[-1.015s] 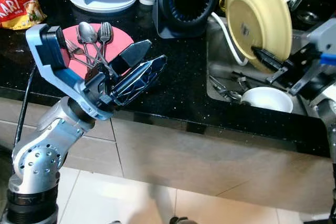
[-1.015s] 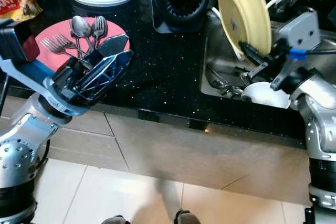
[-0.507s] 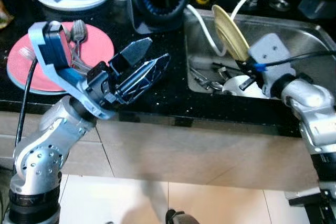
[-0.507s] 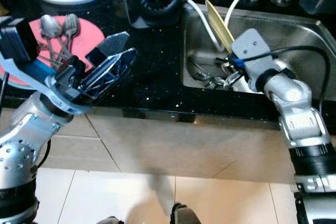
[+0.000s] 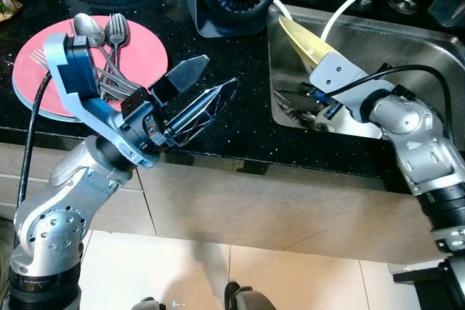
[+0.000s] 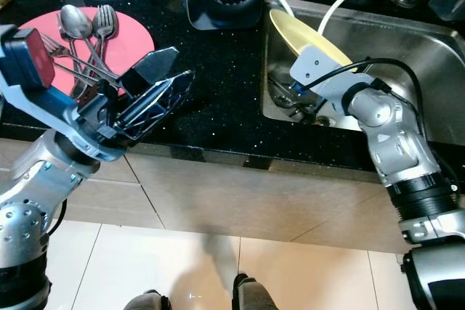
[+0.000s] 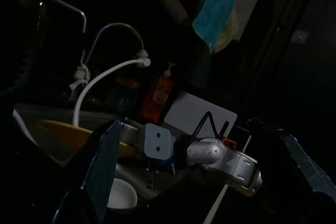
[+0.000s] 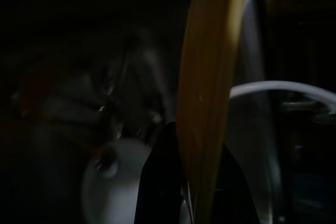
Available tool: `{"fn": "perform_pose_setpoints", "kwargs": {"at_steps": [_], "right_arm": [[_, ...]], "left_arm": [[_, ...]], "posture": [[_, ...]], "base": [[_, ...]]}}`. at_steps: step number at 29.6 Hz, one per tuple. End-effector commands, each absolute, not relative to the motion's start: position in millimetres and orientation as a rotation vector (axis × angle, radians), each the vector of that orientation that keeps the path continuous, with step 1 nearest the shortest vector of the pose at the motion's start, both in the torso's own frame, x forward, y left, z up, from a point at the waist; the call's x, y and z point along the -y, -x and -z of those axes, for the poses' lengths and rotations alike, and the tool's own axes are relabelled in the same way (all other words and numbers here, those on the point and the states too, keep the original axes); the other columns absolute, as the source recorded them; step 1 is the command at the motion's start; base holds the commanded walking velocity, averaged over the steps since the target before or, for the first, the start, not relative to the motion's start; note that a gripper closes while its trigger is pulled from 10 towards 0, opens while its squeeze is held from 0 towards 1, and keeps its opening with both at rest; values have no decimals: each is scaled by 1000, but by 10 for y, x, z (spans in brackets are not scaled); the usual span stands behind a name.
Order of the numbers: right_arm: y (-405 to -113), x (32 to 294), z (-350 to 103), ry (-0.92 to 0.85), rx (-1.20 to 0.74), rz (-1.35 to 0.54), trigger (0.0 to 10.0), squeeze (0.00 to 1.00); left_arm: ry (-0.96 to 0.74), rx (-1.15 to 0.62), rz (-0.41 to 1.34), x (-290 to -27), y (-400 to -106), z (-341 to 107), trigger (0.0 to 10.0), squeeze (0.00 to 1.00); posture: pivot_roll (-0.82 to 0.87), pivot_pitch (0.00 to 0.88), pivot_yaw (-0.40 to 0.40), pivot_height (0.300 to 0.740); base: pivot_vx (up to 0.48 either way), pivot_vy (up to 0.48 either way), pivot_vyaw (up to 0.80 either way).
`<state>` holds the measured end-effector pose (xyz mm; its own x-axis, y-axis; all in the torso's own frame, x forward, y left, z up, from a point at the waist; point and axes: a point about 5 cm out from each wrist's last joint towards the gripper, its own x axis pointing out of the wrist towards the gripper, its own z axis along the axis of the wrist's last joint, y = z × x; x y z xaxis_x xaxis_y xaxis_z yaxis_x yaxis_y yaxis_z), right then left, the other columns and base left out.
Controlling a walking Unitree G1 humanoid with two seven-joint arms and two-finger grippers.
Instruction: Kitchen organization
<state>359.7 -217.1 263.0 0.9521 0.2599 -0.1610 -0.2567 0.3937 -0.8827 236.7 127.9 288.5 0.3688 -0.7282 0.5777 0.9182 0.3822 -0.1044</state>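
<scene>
Fingers point(image 8: 163, 182) apparently pinching yellow plate point(image 8: 210, 93).

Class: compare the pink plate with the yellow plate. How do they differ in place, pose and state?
The pink plate lies flat on the counter; the yellow plate tilts in the sink. The pink plate carries cutlery and is untouched; the yellow plate is gripped at its rim by the right end effector. Both are round.
</scene>
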Motion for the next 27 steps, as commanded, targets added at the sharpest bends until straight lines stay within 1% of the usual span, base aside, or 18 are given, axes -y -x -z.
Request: {"fn": "perform_pose_setpoints", "kwargs": {"at_steps": [1,6,11,16,21,27], "right_arm": [[-3588,2226,-2584,1185,-59,-388,10000,0],[-3573,2252,-2591,1240,-109,-467,10000,0],[-3607,2287,-2603,1291,-159,-490,10000,0],[-3730,2275,-2619,1276,-200,-459,10000,0],[-3827,2310,-2687,1265,-203,-378,10000,0],[-3902,2305,-2627,1317,-243,-358,10000,0]], "left_arm": [[427,474,1121,-1230,-2309,-2873,10000,0],[430,469,1118,-1215,-2292,-2863,10000,0],[436,468,1115,-1204,-2268,-2868,10000,0],[435,477,1108,-1197,-2225,-2916,10000,0],[437,476,1106,-1185,-2202,-2924,10000,0],[442,473,1107,-1155,-2152,-2950,10000,0]], "posture": [[66,238,-118,740],[60,252,-126,740],[54,268,-130,740],[48,295,-140,740],[48,311,-143,740],[50,343,-145,740]], "base": [[0,0,0],[0,0,0],[0,0,0],[0,0,0],[0,0,0],[0,0,0]]}}
